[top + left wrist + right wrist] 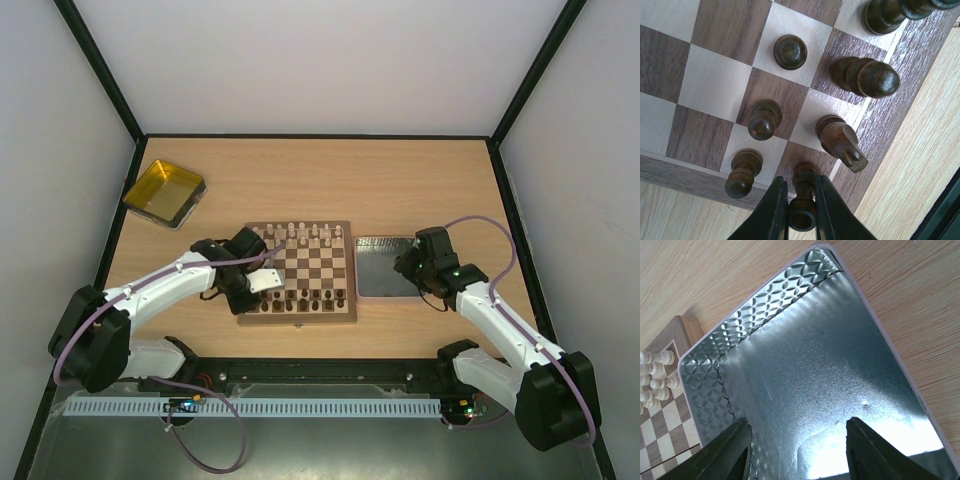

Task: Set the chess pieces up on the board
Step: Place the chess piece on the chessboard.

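The left gripper (802,222) pinches a dark piece (803,197) that seems to stand on a corner square of the board (695,172), while the right gripper (797,452) hangs with fingers apart over the tray (805,365).

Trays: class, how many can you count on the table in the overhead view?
2. The yellow tray sits near the far left corner; the grey metallic tray lies just right of the board. None seems hidden.

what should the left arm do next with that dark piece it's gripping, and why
Probably open the left gripper and lift straight up: its dark piece seems to stand upright on the board's corner square, beside other dark pieces, so it looks placed.
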You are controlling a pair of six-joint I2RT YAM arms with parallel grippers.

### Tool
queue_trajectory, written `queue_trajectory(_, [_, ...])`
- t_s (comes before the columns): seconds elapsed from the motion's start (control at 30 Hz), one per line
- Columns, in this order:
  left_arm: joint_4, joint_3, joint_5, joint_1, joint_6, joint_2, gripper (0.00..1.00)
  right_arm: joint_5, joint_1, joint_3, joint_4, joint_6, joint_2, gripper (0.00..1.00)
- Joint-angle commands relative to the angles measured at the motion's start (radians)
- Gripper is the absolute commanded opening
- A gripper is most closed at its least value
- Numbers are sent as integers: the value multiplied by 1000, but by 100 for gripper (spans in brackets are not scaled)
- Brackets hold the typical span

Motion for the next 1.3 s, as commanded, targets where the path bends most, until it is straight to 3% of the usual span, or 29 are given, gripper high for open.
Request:
queue_trajectory(0.0, [3, -8, -13, -11, -17, 12, 4, 11, -4, -8, -2, -16, -4, 51])
queue_trajectory(1.27, [1, -7, -33, -10, -31, 34, 2, 14, -3, -49, 16, -10, -11, 52])
